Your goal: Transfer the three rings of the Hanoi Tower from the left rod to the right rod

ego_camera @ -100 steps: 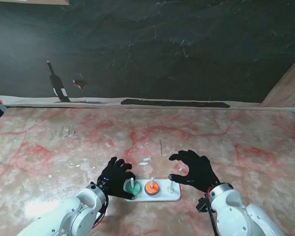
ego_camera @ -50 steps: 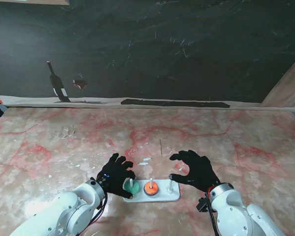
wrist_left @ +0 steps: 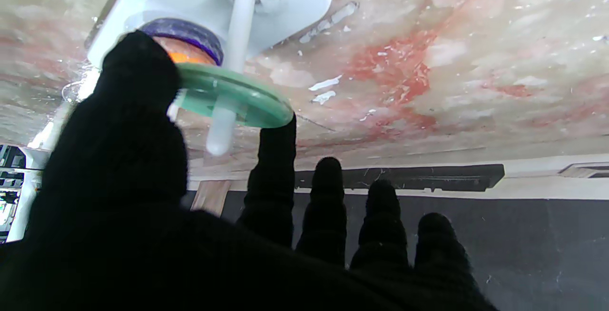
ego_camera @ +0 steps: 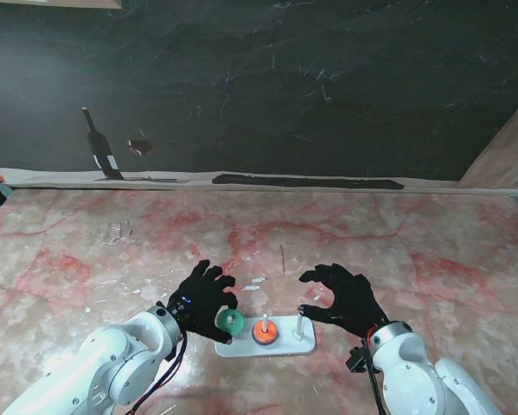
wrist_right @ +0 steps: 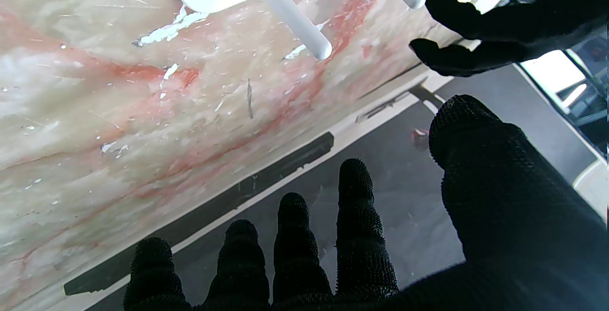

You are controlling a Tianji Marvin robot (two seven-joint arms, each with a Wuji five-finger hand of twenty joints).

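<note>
A white base with three upright rods lies near me. My left hand is shut on the green ring, pinched between thumb and index finger. The ring is tilted and raised partway up the left rod, whose tip still pokes through it. An orange ring sits on the middle rod over a purple ring. The right rod is bare. My right hand hovers open beside it, fingers spread.
The marble table top has white scuffs and a dark scratch beyond the base. A black wall with a bottle and glass drawing stands behind the far edge. A wooden board leans at the far right.
My left hand closed on the green ring and lifted it up the left rod. The base shifted slightly to the left. The right hand barely moved.
</note>
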